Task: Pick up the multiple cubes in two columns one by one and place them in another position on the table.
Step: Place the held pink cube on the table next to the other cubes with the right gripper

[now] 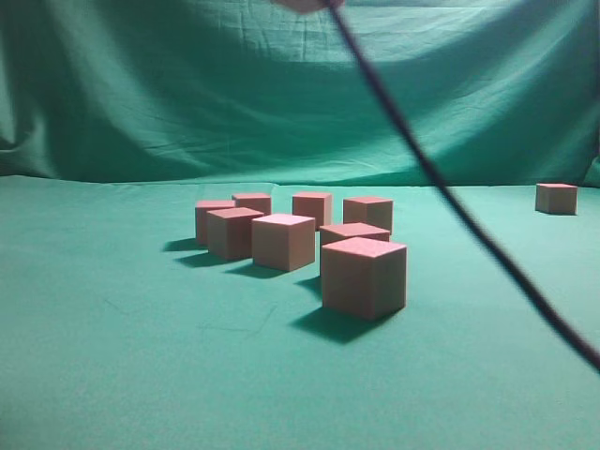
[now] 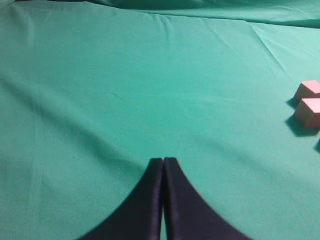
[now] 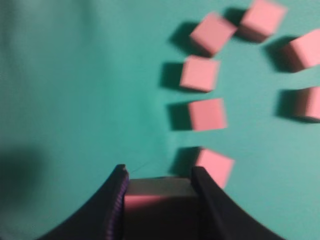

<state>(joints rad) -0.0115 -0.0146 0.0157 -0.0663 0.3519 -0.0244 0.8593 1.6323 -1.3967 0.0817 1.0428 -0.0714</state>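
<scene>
Green table, wrist-only: right fingers gripping cube

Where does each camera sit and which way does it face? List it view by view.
Exterior view: raised above block height, looking along the green cloth table at the small pinkish-red matte cubes; no gripper shows.
Left wrist view: looks down past the shut left gripper at mostly bare cloth.
Right wrist view: high, looking down; right gripper clamps one cube.
Shared: the cube cluster appears in all three views.
</scene>
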